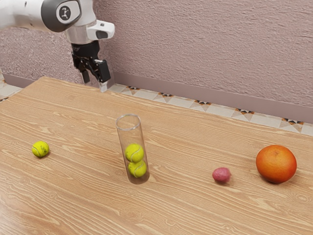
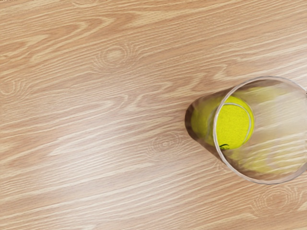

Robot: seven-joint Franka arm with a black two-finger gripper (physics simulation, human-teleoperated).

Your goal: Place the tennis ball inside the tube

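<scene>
**One loose yellow-green tennis ball (image 1: pixel 40 149) on the pale wood desk (image 1: pixel 73 196), black two-finger hand (image 1: pixel 94 84) wide apart**

OK so here's how it looks from where I'm standing. The hand is hanging in the air on the end of the white arm (image 1: pixel 24 14), over by the exterior view's upper left. Its two fingers are spread, with a clear gap between them, and it's well apart from everything on the desk.

The loose ball is sitting right on the wood, toward the exterior view's left. The clear, round, open-topped tube (image 1: pixel 131 137) stands upright near the middle, well apart from that ball. It's already got two yellow-green balls in it, stacked: the upper ball (image 1: pixel 134 152) sits on the lower ball (image 1: pixel 138 169), down in the bottom half. The wrist view looks down at the tube's rim (image 2: pixel 216 129), and you can see fuzzy yellow-green with a pale seam through it.

Over toward the exterior view's right there's a small, roundish pinkish-red thing (image 1: pixel 221 175) (can't tell what it is, sorry), and just beside it a big orange citrus fruit (image 1: pixel 276 164). Behind the desk it's a rough pinkish-grey wall (image 1: pixel 205 49) and some patterned floor tiles (image 1: pixel 168 96).
</scene>
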